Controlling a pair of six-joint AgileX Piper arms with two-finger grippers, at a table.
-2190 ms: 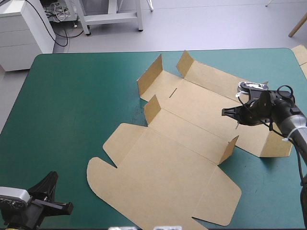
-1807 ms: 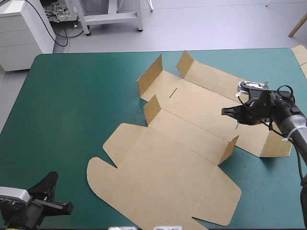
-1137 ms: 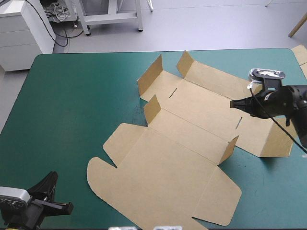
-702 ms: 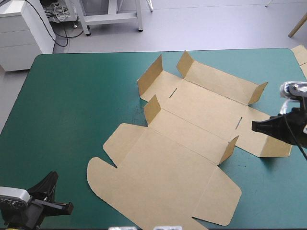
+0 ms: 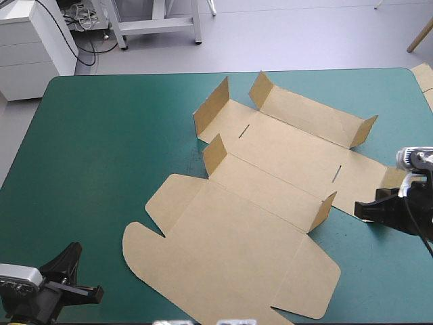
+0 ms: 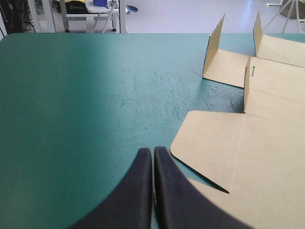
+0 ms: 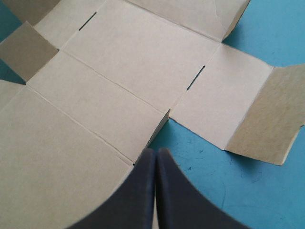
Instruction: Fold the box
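Observation:
The brown box lies as an unfolded sheet across the middle and right of the teal-green table, lid panel toward the near edge. Several small flaps stand up: two at the far left corner, one at the far right, two along the middle fold. My right gripper is shut and empty, just off the sheet's right end, pointing at it. In the right wrist view its tip hovers near a raised flap of the box. My left gripper is shut at the near left corner, the box ahead of it.
Bare teal-green cover fills the table's left half. A scrap of brown board shows at the table's far right edge. The box's right end flap tilts up next to my right gripper.
My right gripper has drawn back from above the box's right panel, toward the table's right and near side, off the sheet. The box and left arm have not moved.

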